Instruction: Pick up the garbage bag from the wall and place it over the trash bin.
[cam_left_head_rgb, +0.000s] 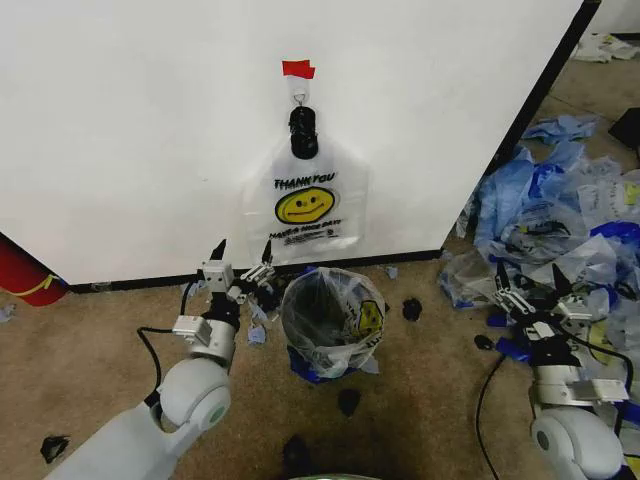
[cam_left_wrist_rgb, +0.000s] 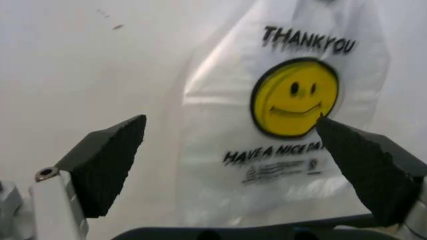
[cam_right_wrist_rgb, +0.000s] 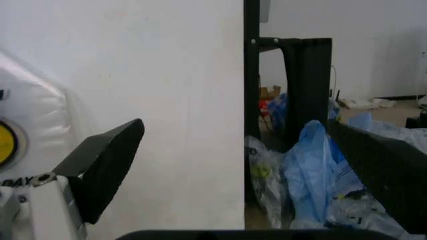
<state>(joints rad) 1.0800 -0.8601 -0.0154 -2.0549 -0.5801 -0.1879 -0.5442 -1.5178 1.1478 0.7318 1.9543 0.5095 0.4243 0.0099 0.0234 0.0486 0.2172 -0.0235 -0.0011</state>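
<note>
Head view: The garbage bag (cam_left_head_rgb: 306, 200) hangs flat against the wall (cam_left_head_rgb: 140, 120), suspended from a small metal hook (cam_left_head_rgb: 300, 95) directly below a red tape strip (cam_left_head_rgb: 298, 69). Its gathered top is dark; the smiley print faces outward. The trash bin (cam_left_head_rgb: 333, 322) stands on the carpet directly below the bag, just in front of the black baseboard (cam_left_head_rgb: 400, 259), and is already lined with a translucent printed bag. The left gripper (cam_left_head_rgb: 240, 254) is raised beside the bin, level with the hanging bag's lower left corner, jaws apart, holding nothing. The right gripper (cam_left_head_rgb: 528, 279) sits well to the other side of the bin, raised over a pile of blue and clear plastic bags (cam_left_head_rgb: 560, 215), jaws apart and empty. Dark scraps lie on the carpet around the bin.

Left wrist view: The garbage bag (cam_left_wrist_rgb: 287, 115) faces the camera, near the left gripper (cam_left_wrist_rgb: 230, 150). Both fingers (cam_left_wrist_rgb: 107, 160) are spread wide; the bag appears not to touch them, though depth is hard to judge here.

Right wrist view: The right gripper (cam_right_wrist_rgb: 267, 150) has its jaws apart. An edge of the garbage bag (cam_right_wrist_rgb: 27, 130) shows on the wall (cam_right_wrist_rgb: 167, 75). Beyond the wall's black end edge lie blue plastic bags (cam_right_wrist_rgb: 313, 170).
</note>
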